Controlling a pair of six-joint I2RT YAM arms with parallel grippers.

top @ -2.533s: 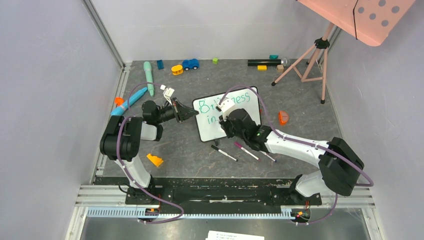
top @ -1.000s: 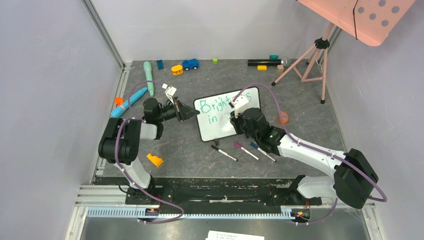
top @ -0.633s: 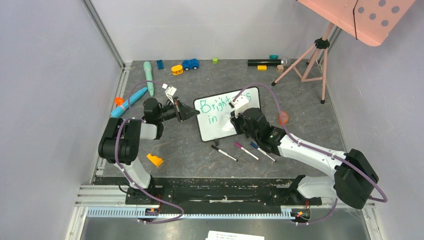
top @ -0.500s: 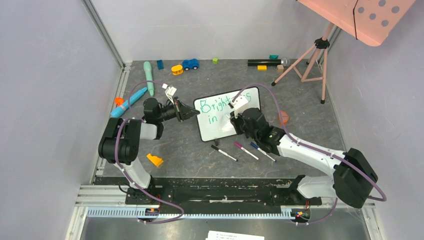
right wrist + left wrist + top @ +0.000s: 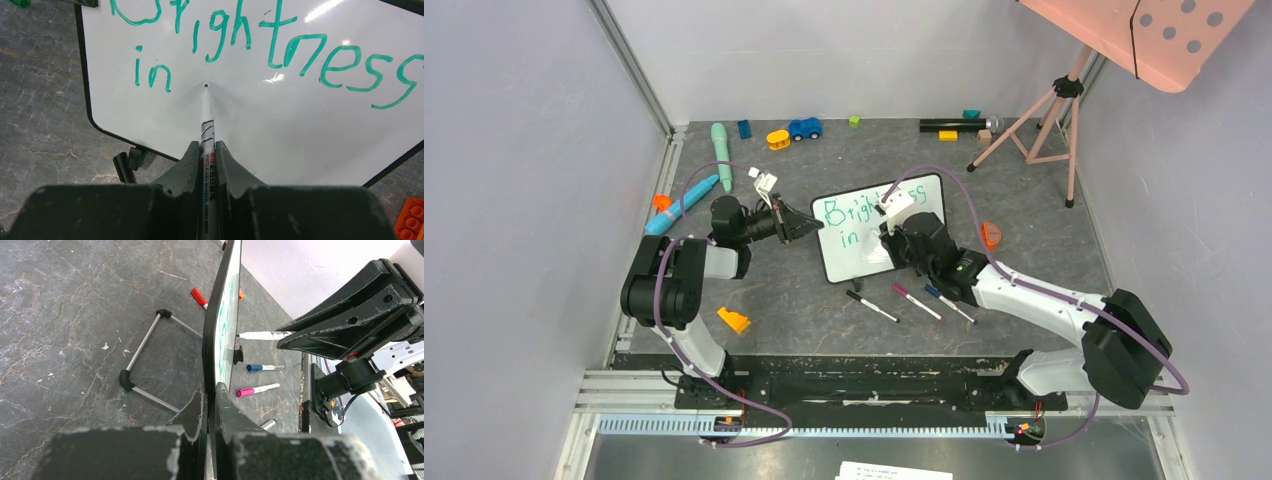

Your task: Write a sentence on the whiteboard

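A small white whiteboard (image 5: 849,262) with a thin black frame is seen at the centre of the overhead frame, propped on a grey stone-look table (image 5: 804,300). Its left edge is clamped by the left tool (image 5: 210,407). A white marker (image 5: 206,117) is clamped in the right tool (image 5: 207,150), its tip just off the board beneath the teal-green handwritten sentence (image 5: 270,45), "Brightness in".

The left arm (image 5: 669,285), lower left, and right arm (image 5: 1036,298), lower right, have white links, bulky black joint housings and looping purple cables (image 5: 936,168). The right gripper (image 5: 206,146) has dark wedge-shaped fingers (image 5: 182,167) with scuffed, pale-chipped edges.
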